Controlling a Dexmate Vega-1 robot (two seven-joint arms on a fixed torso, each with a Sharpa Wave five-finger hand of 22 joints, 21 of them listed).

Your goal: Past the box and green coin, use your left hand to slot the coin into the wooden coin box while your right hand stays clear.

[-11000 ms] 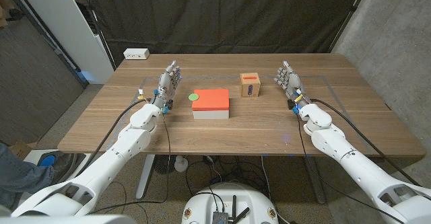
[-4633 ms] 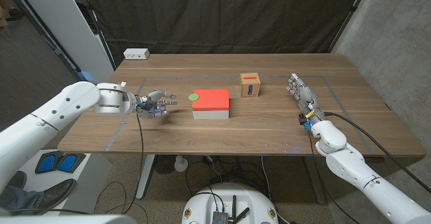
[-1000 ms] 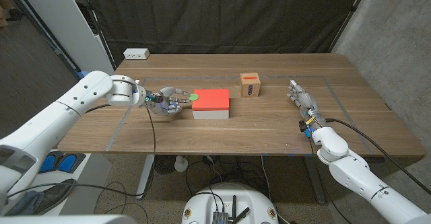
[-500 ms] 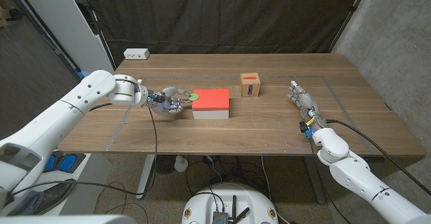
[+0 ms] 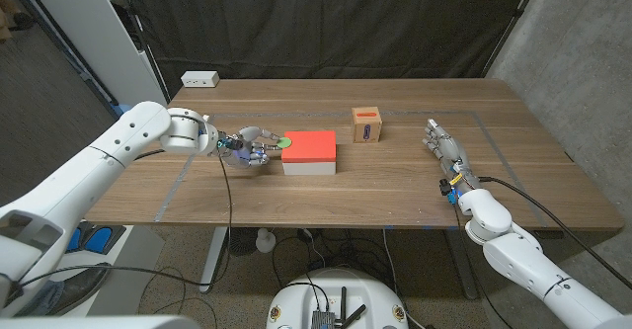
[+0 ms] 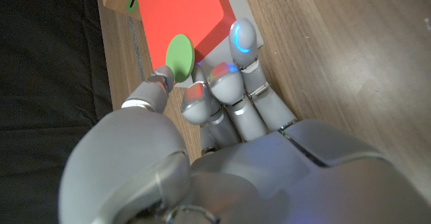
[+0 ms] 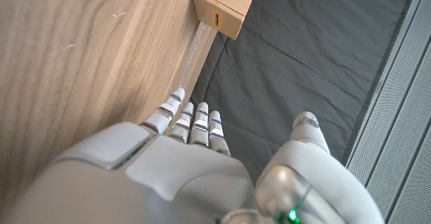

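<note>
Green coin [image 6: 179, 56] sits at left hand [image 5: 247, 147] fingertips [image 6: 243, 35].

Left hand [image 5: 247, 147] fingers curled, empty; right hand [image 5: 443, 147] fingers straight.

Green coin [image 5: 284, 142] flat on box [image 5: 310, 151]

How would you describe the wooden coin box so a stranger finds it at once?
On the wooden table, look right of the flat red-topped box. The wooden coin box is the small pale cube standing alone; only it has a dark slot.
</note>
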